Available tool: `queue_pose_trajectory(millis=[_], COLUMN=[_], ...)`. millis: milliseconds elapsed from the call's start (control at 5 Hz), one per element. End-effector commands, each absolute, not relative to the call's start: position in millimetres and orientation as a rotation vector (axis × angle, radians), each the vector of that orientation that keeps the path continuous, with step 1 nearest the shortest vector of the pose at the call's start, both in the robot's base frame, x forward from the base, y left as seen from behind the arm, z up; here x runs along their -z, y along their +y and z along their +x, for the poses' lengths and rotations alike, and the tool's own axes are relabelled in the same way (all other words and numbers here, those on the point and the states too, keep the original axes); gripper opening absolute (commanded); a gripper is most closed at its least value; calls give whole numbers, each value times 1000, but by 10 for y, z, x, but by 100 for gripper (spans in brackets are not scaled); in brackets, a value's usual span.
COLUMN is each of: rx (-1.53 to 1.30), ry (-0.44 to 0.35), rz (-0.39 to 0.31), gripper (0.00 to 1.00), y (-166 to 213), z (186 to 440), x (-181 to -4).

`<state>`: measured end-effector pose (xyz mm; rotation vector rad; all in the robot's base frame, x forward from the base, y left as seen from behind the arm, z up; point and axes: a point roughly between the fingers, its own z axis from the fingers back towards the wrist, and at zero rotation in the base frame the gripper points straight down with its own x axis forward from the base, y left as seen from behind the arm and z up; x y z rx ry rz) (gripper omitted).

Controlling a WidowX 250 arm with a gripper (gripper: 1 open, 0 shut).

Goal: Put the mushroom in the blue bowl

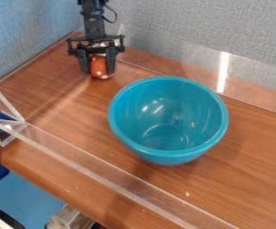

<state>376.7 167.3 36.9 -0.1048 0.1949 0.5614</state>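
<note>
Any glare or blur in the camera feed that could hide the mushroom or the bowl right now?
Camera view: small and soft all over. Bright glare streaks on the clear wall behind the blue bowl and pale highlights inside it hide nothing. The mushroom sits dark and blurry between the fingers of the pincer; only its orange-brown and some white spots show.

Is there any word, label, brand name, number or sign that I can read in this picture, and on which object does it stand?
None: no readable text appears anywhere in the view.
The blue bowl is plain, with no print.
The mushroom and the gripper shut on it show no marking.
The wooden table and the clear barrier carry no label.
</note>
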Motion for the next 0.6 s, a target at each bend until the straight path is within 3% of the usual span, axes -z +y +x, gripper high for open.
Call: queue_pose_trajectory(millis=[0,400], rx=[-570,-559], ry=[97,79], rz=[-95,-98], gripper=[0,0], y=[1786,1788], z=[3774,3734], x=[-729,-826])
